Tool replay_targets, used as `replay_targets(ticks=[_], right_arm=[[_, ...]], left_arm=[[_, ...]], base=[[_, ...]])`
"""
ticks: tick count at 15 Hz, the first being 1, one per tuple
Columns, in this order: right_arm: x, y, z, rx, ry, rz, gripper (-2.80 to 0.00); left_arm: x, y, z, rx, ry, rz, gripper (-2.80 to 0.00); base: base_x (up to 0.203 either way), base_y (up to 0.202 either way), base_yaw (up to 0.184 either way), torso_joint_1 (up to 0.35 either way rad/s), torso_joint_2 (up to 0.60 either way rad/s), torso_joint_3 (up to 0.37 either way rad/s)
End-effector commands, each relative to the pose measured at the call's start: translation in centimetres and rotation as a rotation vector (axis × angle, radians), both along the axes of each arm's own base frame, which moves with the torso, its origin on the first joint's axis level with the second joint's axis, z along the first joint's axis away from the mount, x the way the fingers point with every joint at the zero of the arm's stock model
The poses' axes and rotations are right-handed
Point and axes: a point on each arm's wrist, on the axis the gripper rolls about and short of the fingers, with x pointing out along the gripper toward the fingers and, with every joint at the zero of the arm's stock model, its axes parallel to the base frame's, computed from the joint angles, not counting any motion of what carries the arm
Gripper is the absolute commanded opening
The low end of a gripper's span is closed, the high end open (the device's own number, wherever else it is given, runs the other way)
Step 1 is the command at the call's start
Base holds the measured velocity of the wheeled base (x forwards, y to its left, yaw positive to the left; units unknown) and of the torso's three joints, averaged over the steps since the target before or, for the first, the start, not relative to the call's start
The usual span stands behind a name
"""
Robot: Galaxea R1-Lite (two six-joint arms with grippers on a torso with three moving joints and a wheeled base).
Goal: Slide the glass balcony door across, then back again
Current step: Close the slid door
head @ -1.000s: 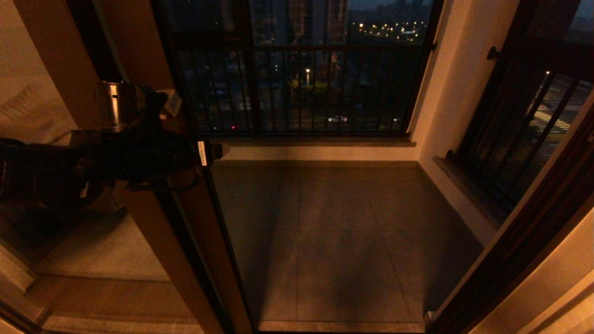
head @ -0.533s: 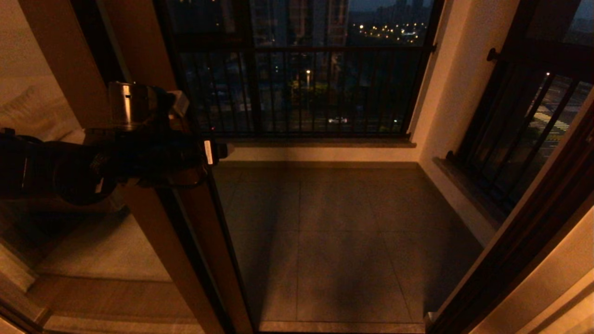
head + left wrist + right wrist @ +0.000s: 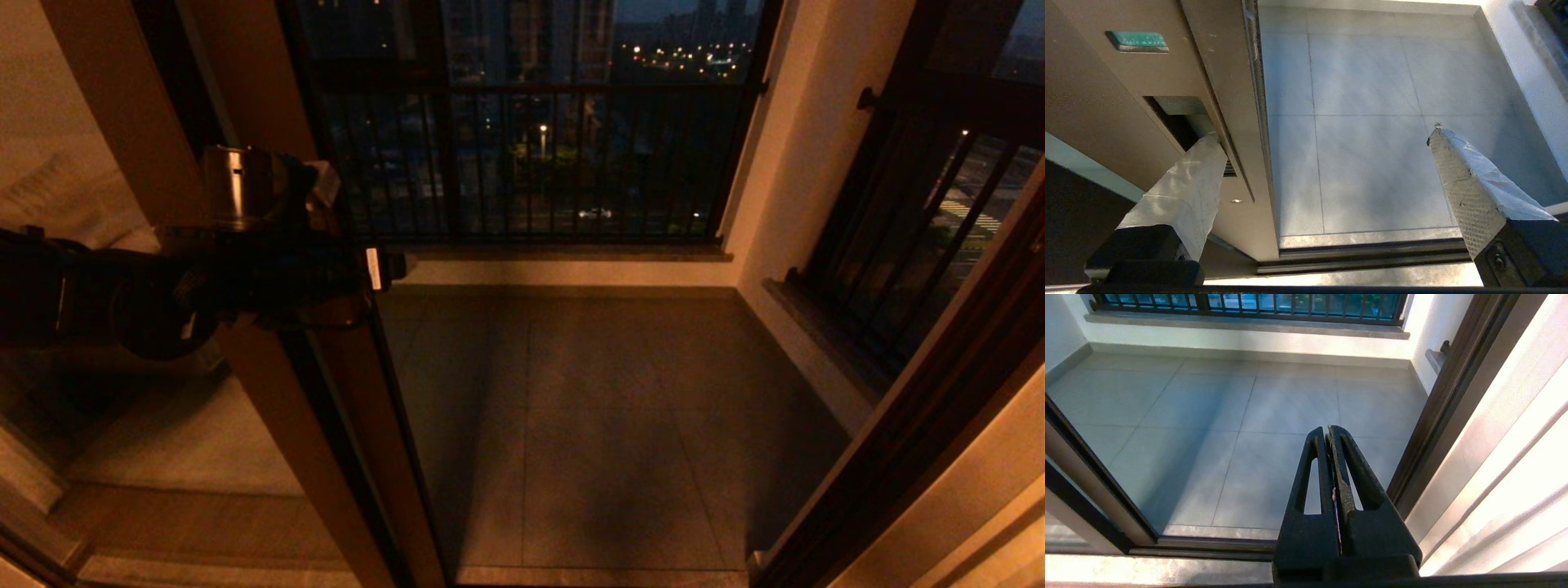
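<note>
The glass balcony door (image 3: 384, 457) stands at the left, its brown edge frame running down to the floor. My left gripper (image 3: 384, 266) reaches across that frame at handle height. In the left wrist view the left gripper (image 3: 1327, 132) is open wide. One taped finger (image 3: 1184, 192) has its tip in the recessed handle slot (image 3: 1173, 116) of the door (image 3: 1126, 90). The other finger (image 3: 1466, 183) hangs free over the balcony floor. My right gripper (image 3: 1329, 430) is shut on nothing, low by the doorway's right side, and does not show in the head view.
The doorway opens onto a tiled balcony floor (image 3: 604, 425). A black-barred railing window (image 3: 531, 155) closes the far side and another (image 3: 939, 204) the right. A dark door jamb (image 3: 922, 425) stands at the right. The floor track (image 3: 1372, 257) runs along the threshold.
My left arm has moved a little to the right, and the door's edge frame has shifted right with it. The left gripper stays open.
</note>
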Motion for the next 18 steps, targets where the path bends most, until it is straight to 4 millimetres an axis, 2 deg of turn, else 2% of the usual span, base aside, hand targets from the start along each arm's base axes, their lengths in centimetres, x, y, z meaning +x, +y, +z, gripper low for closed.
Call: replay_targets(ticks=[1, 6, 18], right_arm=[[0.0, 0.0, -0.1, -0.001, 0.003, 0.001, -2.80], [0.0, 0.0, -0.1, -0.001, 0.003, 0.001, -2.80], [0.0, 0.0, -0.1, -0.001, 0.003, 0.001, -2.80]], left_arm=[[0.0, -0.6, -0.1, -0.002, -0.001, -0.017, 0.00], [-0.5, -1.8, -0.1, 0.019, -0.009, 0.011, 0.00], [-1.8, -1.9, 0.7, 0.031, -0.030, 0.049, 0.00]], base=[[0.000, 0.000, 0.000, 0.000, 0.00, 0.000], [0.000, 0.000, 0.000, 0.000, 0.00, 0.000], [0.000, 0.000, 0.000, 0.000, 0.00, 0.000]])
